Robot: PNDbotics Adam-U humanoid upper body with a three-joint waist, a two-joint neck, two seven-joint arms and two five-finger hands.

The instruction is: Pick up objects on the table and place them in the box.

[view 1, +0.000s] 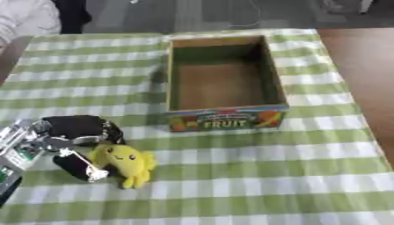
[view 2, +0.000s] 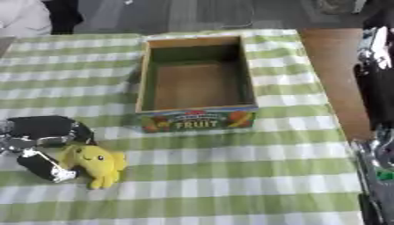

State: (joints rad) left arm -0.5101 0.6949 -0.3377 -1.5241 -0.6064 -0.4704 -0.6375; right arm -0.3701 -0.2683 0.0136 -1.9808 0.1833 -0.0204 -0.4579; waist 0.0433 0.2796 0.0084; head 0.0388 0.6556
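The yellow plush toy (view 1: 125, 163) lies on the checked tabletop (view 1: 269, 176), near-left of the open "FRUIT" box (view 1: 223, 83). The left hand (view 1: 73, 140) lies low at the left edge, its fingers curled round the toy's left side. The right arm (view 2: 377, 88) shows at the right edge only; its hand's state cannot be told.

The left hand (view 1: 73, 132) comes in low from the left edge, its black palm turned down and its fingers (view 1: 77, 169) curled inward, a silver wrist joint showing behind it. The thumb and fingers bend toward each other at the near side of the palm. The right arm shows only in the right eye view, as a black and silver length along the right edge; its hand cannot be made out.
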